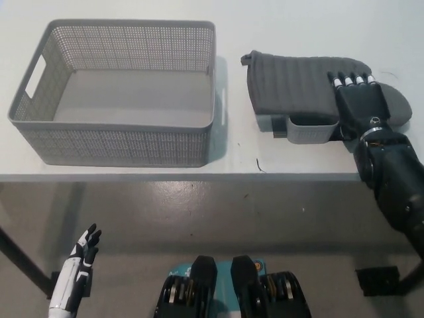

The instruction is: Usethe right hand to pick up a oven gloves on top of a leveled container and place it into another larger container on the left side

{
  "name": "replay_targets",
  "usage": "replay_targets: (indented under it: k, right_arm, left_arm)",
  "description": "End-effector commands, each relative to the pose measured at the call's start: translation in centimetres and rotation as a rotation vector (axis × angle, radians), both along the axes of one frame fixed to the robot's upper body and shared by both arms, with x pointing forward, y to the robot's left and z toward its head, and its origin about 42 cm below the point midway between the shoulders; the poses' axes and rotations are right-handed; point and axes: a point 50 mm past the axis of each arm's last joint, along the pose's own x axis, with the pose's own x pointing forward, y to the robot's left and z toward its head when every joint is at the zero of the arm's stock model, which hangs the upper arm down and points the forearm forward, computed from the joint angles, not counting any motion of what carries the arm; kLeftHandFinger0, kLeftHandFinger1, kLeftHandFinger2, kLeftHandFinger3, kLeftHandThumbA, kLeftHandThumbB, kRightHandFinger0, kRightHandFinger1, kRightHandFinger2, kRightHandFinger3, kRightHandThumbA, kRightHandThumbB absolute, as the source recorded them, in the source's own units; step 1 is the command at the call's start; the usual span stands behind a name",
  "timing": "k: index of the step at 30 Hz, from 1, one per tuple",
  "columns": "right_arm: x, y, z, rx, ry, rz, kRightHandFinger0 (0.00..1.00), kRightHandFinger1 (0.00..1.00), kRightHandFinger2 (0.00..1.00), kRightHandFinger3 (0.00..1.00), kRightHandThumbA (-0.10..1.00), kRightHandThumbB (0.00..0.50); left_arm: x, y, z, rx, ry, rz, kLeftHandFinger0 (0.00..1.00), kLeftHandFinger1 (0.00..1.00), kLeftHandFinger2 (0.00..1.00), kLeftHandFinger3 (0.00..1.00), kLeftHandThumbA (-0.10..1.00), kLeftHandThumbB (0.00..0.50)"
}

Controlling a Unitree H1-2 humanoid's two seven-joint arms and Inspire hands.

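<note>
**Right hand closing on the oven glove**

The black right hand [358, 99] is resting palm down on the right part of the dark grey oven glove [298, 85], its fingers [348, 81] bending down and closing on the glove to grip it. The glove is lying spread over a small grey container [310, 129], which is sitting on the white table [298, 26] and showing only along its front edge beneath the fabric. The glove's rounded end is sticking out to the right of the hand.

To the left, just beside the glove and small container but apart from them, a large grey mesh basket [119, 142] with a cut-out handle is standing on the same table, holding nothing.

The white left hand [83, 255] is hanging low at the lower left, below the table edge, with its fingers apart and holding nothing.
</note>
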Motion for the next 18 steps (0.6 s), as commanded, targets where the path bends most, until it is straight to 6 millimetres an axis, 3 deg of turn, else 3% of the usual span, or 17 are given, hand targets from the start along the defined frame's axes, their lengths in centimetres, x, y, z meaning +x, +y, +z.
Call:
replay_targets:
  k: [1, 2, 3, 4, 5, 7, 8, 11, 13, 16, 18]
  right_arm:
    - [1.4, 0.6, 3.8, 0.067, -0.434, 0.042, 0.0, 0.01, 0.26, 0.3, -0.1, 0.278]
    - [1.2, 0.7, 4.0, 0.083, -0.474, 0.068, 0.0, 0.0, 0.25, 0.28, -0.1, 0.262]
    - [1.2, 0.8, 4.2, 0.072, -0.485, 0.086, 0.0, 0.06, 0.42, 0.25, -0.1, 0.214]
    - [1.2, 0.8, 4.3, 0.059, -0.492, 0.104, 0.0, 0.12, 0.5, 0.31, -0.1, 0.238]
    - [1.2, 0.8, 4.5, 0.065, -0.49, 0.116, 0.0, 0.14, 0.52, 0.32, -0.1, 0.216]
    - [1.2, 0.8, 4.8, 0.092, -0.512, 0.146, 0.0, 0.14, 0.54, 0.23, -0.1, 0.222]
    - [1.2, 0.8, 5.0, 0.106, -0.525, 0.155, 0.0, 0.14, 0.54, 0.21, -0.1, 0.199]
    - [1.2, 0.9, 5.4, 0.123, -0.546, 0.17, 0.0, 0.16, 0.57, 0.2, -0.1, 0.195]
    - [1.2, 0.9, 5.8, 0.116, -0.562, 0.17, 0.0, 0.23, 0.68, 0.19, -0.1, 0.189]
    - [1.0, 0.8, 6.6, 0.15, -0.61, 0.207, 0.0, 0.26, 0.71, 0.18, -0.1, 0.191]
    - [0.9, 0.7, 7.7, 0.15, -0.653, 0.225, 0.0, 0.33, 0.81, 0.21, -0.1, 0.196]
  left_arm:
    - [0.0, 0.5, 1.1, -0.003, -0.073, 0.021, 1.0, 1.0, 1.0, 1.0, 1.0, 0.5]
    - [0.0, 0.6, 1.1, -0.002, -0.072, 0.02, 1.0, 1.0, 1.0, 1.0, 1.0, 0.5]
    - [0.0, 0.5, 1.0, 0.0, -0.071, 0.022, 1.0, 1.0, 1.0, 1.0, 1.0, 0.5]
    - [0.1, 0.5, 1.0, 0.01, -0.071, 0.02, 1.0, 1.0, 1.0, 1.0, 1.0, 0.5]
    - [0.1, 0.5, 1.0, 0.012, -0.072, 0.02, 1.0, 1.0, 1.0, 1.0, 1.0, 0.5]
    - [0.0, 0.4, 1.0, 0.006, -0.071, 0.02, 1.0, 1.0, 1.0, 1.0, 1.0, 0.5]
    - [0.0, 0.4, 1.0, 0.005, -0.071, 0.022, 1.0, 1.0, 1.0, 1.0, 1.0, 0.5]
    - [0.0, 0.4, 1.0, -0.001, -0.072, 0.021, 1.0, 1.0, 1.0, 1.0, 1.0, 0.5]
    - [0.1, 0.4, 1.0, 0.005, -0.071, 0.02, 1.0, 1.0, 1.0, 1.0, 1.0, 0.5]
    - [-0.1, 0.3, 0.9, 0.01, -0.067, 0.014, 1.0, 1.0, 1.0, 1.0, 1.0, 0.5]
    - [0.0, 0.3, 0.8, 0.012, -0.066, 0.018, 1.0, 1.0, 1.0, 1.0, 1.0, 0.5]
